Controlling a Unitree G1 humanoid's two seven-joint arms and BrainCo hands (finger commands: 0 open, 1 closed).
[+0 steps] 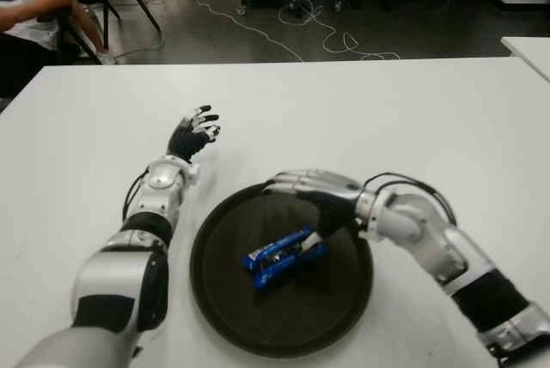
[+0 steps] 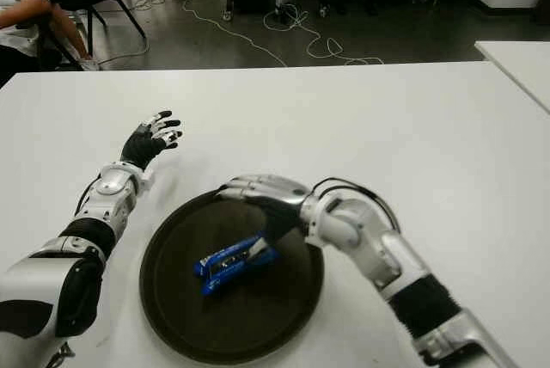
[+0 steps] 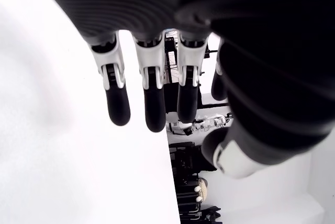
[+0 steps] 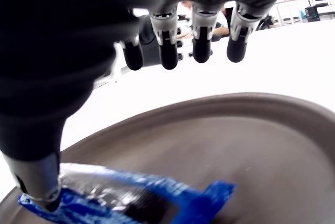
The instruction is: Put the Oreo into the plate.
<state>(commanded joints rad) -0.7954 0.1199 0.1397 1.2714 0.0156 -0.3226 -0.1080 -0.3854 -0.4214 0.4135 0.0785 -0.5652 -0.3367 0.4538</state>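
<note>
One Oreo (image 1: 284,256) lies slantwise inside the plate (image 1: 225,299), right hand (image 1: 314,196) above it, fingers (image 4: 201,43) spread, thumb touching.

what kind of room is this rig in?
Probably a robotics lab or workshop. Cables lie loose on the dark floor beyond the white table, a seated person is at the far left, and another white table stands to the right.

No readable text, brand, number or sign anywhere, not even on the blue Oreo pack (image 1: 284,258).
</note>
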